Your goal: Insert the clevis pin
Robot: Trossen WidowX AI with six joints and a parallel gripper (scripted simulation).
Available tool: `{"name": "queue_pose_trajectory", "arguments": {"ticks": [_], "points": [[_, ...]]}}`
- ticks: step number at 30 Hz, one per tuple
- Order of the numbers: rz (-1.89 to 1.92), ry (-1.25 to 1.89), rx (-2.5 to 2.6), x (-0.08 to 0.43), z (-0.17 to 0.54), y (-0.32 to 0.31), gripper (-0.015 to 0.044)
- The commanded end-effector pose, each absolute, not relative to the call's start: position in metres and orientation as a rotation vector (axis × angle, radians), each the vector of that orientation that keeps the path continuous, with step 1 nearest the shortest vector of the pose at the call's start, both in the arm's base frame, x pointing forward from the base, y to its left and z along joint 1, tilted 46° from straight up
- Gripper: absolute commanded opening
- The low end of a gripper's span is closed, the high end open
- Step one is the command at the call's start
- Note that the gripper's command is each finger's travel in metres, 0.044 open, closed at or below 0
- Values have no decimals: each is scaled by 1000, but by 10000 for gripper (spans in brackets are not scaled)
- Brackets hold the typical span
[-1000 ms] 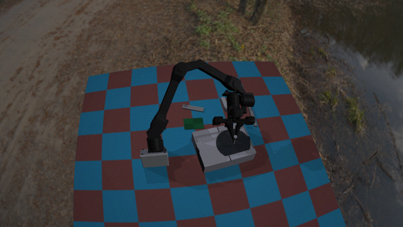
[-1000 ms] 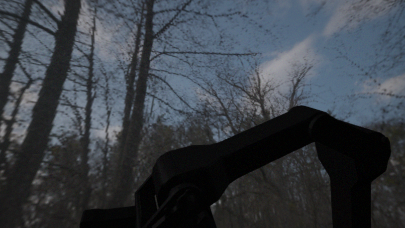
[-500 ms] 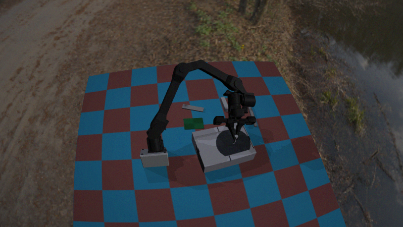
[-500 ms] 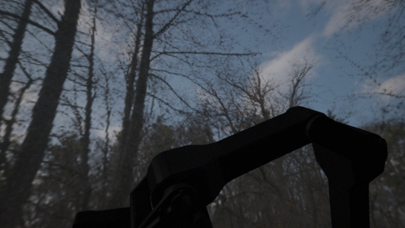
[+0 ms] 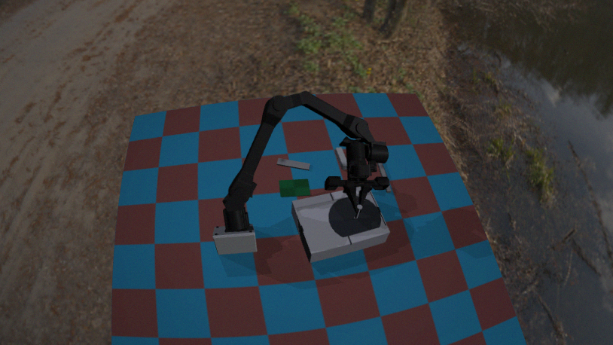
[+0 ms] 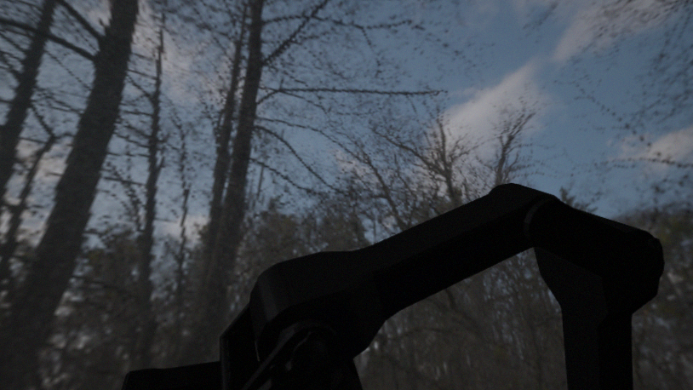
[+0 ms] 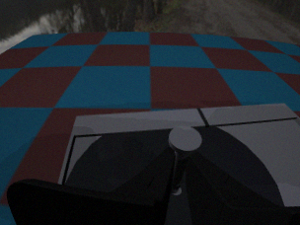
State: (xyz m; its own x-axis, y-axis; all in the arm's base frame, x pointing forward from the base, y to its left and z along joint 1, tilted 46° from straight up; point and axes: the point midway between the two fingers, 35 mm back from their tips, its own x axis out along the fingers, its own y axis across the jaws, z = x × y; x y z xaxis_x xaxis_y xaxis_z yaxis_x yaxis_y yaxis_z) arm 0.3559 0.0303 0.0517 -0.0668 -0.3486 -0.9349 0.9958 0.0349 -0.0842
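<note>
Pin (image 5: 359,207) (image 7: 185,139): we are seeing it head-up over the disc (image 5: 343,216) (image 7: 109,158), the nearly closed gripper (image 5: 359,205) (image 7: 180,155) gripping it. Disc: lying near one end of the tray (image 5: 317,225) (image 7: 91,121), bare tray top stretching toward the arm's base (image 5: 236,243).

Lettering: none legible, any view. Brands, labels, numbers, signs: none that can be read.
</note>
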Motion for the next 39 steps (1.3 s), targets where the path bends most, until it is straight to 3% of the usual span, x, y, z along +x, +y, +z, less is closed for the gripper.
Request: {"name": "queue_pose_trajectory", "arguments": {"ticks": [1, 39], "points": [[-1379, 1010, 877, 356, 52, 31, 0], [-1365, 1048, 890, 352, 51, 29, 0]]}}
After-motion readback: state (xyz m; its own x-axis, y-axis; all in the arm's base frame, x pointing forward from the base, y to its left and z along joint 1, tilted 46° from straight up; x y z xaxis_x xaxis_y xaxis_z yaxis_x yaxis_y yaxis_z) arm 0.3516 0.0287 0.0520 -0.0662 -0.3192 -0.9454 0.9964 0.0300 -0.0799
